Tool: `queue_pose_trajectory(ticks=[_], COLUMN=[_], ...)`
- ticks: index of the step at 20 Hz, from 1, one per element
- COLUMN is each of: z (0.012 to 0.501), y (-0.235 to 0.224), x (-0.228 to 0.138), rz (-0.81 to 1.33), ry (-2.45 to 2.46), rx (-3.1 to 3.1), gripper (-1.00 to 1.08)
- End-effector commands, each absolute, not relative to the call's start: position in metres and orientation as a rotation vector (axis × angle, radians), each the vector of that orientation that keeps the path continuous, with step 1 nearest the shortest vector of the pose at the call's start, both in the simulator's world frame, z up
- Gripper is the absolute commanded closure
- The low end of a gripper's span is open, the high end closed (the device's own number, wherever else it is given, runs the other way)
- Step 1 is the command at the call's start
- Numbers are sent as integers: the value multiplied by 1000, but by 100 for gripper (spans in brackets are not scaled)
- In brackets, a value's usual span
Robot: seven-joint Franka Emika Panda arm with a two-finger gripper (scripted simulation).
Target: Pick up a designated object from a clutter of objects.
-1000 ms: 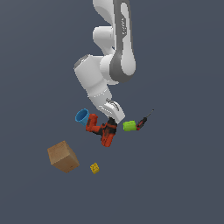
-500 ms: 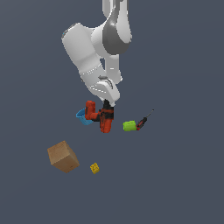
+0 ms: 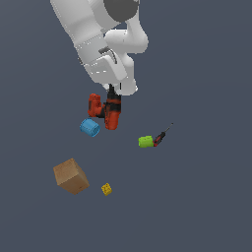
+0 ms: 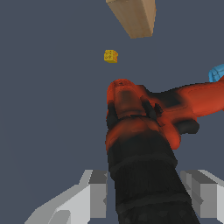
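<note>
The red-orange and black power drill hangs in my gripper, lifted above the floor, just above the blue cup. In the wrist view the drill fills the space between my two grey fingers, which are shut on its black body, with my gripper centred on it. The rest of the clutter lies on the floor: a tan cube, a tiny yellow block, a green block and a red-and-black-handled screwdriver.
The wrist view also shows the tan cube, the yellow block and an edge of the blue cup beyond the drill. The floor is plain dark grey.
The arm has risen and the drill has come up off the floor with it. The cube, yellow block and screwdriver have stayed where they were, but the cup has moved.
</note>
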State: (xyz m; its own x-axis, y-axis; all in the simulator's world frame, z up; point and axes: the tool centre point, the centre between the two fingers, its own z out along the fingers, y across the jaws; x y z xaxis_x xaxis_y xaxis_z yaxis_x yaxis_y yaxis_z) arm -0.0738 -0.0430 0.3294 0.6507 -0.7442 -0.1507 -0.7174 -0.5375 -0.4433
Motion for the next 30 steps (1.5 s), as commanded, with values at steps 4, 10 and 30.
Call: queue_pose_trajectory(ticks=[4, 10, 30], z=[376, 409, 435], y=[-55, -64, -75], x=[-87, -97, -102], rz=[-84, -84, -74], ry=[1138, 1136, 1134], rx=[-2400, -2398, -2396], gripper=[108, 108, 108])
